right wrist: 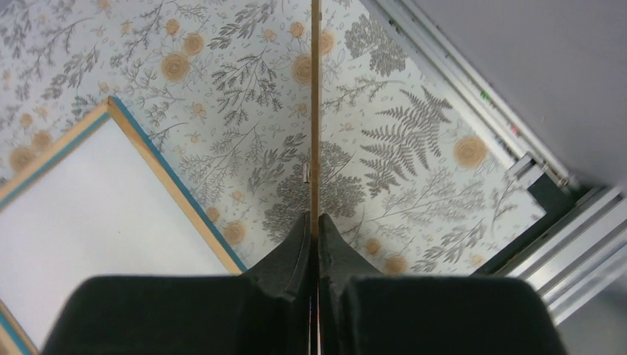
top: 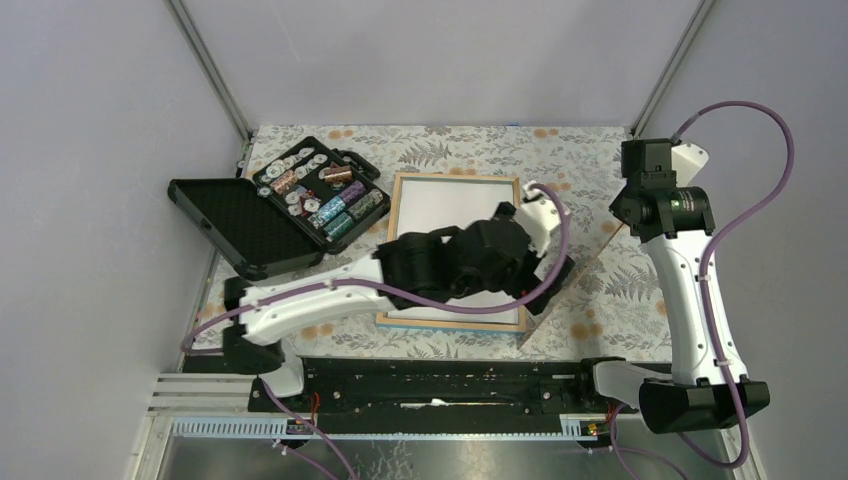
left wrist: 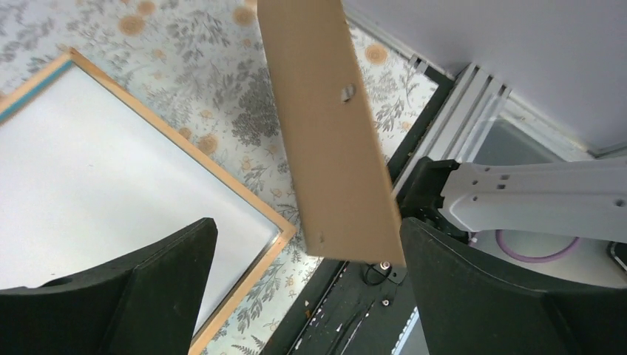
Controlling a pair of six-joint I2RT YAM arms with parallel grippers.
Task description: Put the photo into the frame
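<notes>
The frame [top: 455, 177] lies back up in the middle of the table, light wood rim showing, with a blue edge in the right wrist view [right wrist: 170, 185]. A plain white sheet [top: 450, 205] fills it; the photo's balloon side shows nowhere. My right gripper [right wrist: 315, 222] is shut on the edge of the brown backing board [right wrist: 315, 111] and holds it tilted above the table, right of the frame [left wrist: 222, 174]. My left gripper [left wrist: 307, 296] is open, its jaws either side of the board's [left wrist: 325, 126] lower end, not touching it.
An open black case of small parts [top: 300, 200] sits at the back left. The floral cloth runs to a metal rail [right wrist: 473, 96] on the right. The right arm [left wrist: 532, 196] is close beyond the board. The left arm [top: 440, 265] spans the frame's near half.
</notes>
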